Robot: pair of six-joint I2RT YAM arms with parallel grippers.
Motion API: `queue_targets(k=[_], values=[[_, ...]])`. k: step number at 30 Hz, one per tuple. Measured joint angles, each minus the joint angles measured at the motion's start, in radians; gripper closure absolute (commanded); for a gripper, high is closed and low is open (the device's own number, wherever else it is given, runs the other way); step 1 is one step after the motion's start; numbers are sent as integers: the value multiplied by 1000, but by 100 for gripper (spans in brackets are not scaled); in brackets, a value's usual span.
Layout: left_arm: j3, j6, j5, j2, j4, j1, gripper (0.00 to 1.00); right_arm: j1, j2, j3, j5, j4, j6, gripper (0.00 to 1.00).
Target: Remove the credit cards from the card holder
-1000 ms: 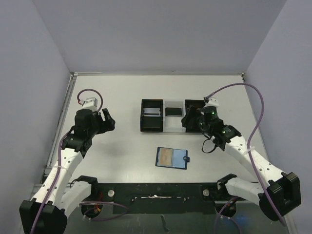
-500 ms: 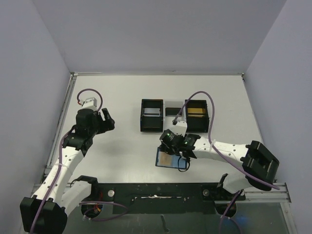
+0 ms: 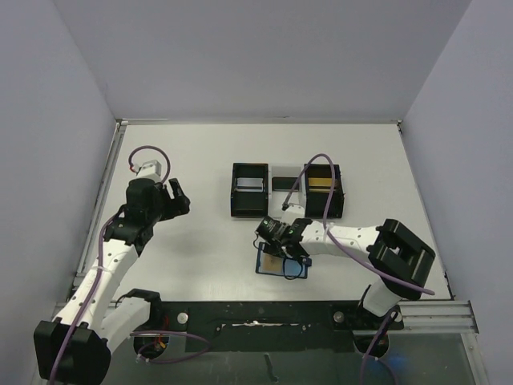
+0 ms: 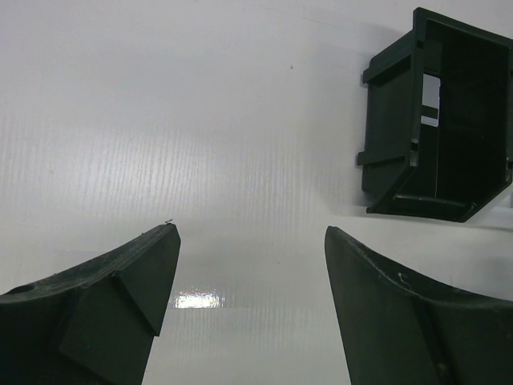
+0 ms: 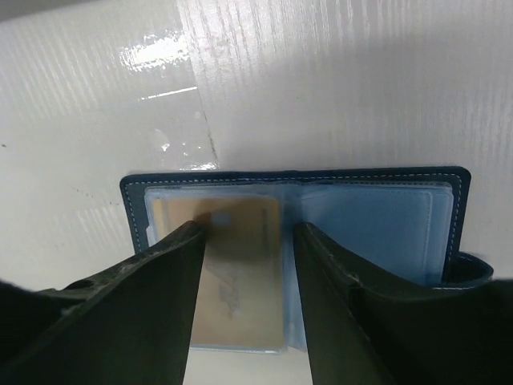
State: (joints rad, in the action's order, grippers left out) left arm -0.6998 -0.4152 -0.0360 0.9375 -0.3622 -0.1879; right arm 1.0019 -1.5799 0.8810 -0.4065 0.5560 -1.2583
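The card holder (image 3: 280,269), a dark blue bifold wallet, lies spread out on the white table near the front middle. In the right wrist view the card holder (image 5: 377,228) shows a gold credit card (image 5: 240,273) in its clear left pocket. My right gripper (image 3: 272,241) hangs just over that pocket, and the right gripper (image 5: 247,233) is open, its fingers straddling the gold card without closing on it. My left gripper (image 3: 178,200) stands open above bare table at the left, and the left gripper (image 4: 250,233) holds nothing.
Two black open-top boxes joined by a white tray (image 3: 284,192) stand behind the wallet. The left box (image 3: 237,192) holds a silver-grey card, the right box (image 3: 341,192) a gold one, the tray a dark one. The left box (image 4: 433,120) shows in the left wrist view.
My right arm swung from the right black box down to the wallet, and its jaws narrowed around the gold card's pocket. The left arm stayed still.
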Motion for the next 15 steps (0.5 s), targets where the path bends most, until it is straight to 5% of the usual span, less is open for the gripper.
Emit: queue_targets(k=[9,15], values=[[0,8,60,47,8,0,30,0,-39,28,18,-16,-2,90],[0,3,153,90,8,-31,36,-25,13,-61,75,-158,66,100]])
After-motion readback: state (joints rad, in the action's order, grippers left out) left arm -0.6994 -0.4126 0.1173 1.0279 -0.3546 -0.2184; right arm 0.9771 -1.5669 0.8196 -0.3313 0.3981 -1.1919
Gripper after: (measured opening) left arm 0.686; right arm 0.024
